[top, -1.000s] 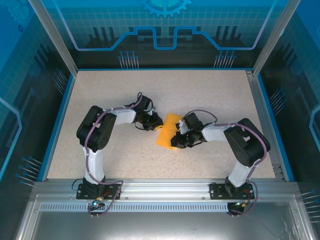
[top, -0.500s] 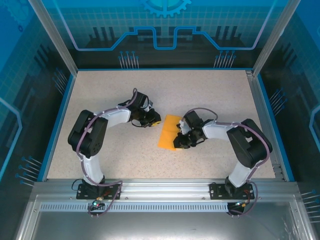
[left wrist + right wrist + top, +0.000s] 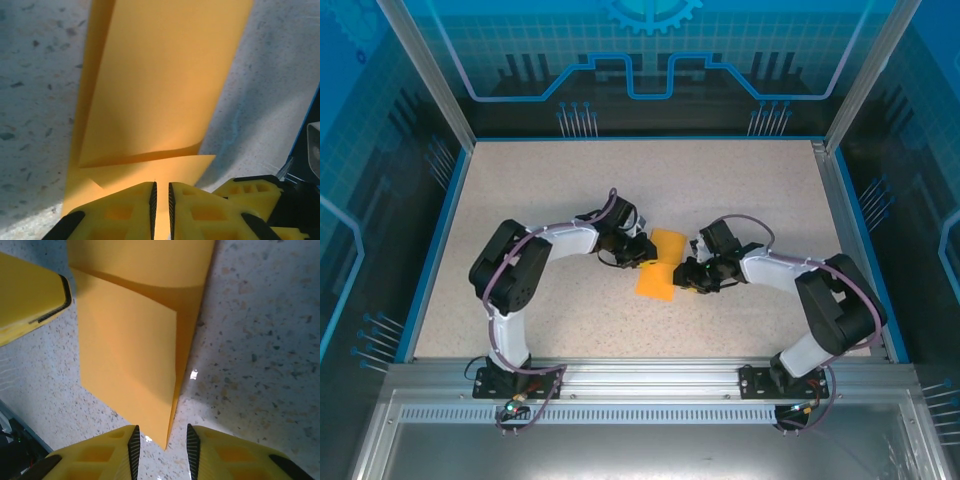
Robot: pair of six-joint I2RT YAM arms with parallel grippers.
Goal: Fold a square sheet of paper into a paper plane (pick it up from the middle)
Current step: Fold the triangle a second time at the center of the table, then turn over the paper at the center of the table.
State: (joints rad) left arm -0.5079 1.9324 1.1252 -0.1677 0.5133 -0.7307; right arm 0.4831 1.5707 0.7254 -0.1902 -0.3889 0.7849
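Note:
The square sheet of paper [image 3: 658,268], bright orange, lies folded into a narrow strip of layered flaps at the middle of the table. My left gripper [image 3: 641,252] is at its upper left edge. In the left wrist view [image 3: 161,202] its jaws stand shut to a thin slit just over the folded paper [image 3: 160,75], holding nothing. At the strip's right side is my right gripper [image 3: 689,272]. The right wrist view shows it open [image 3: 162,452], and the pointed corner of the paper [image 3: 130,355] lies loose on the table between its fingertips.
The speckled table [image 3: 740,190] is ringed by a blue rim and metal posts. A yellow finger of the left gripper [image 3: 30,295] juts in at the top left of the right wrist view. Both arm bases sit on the near rail [image 3: 650,380].
The right jaws have opened off the paper and that arm has stretched out to the right. The left gripper drew back left, then returned to the paper's edge. The paper settled flatter.

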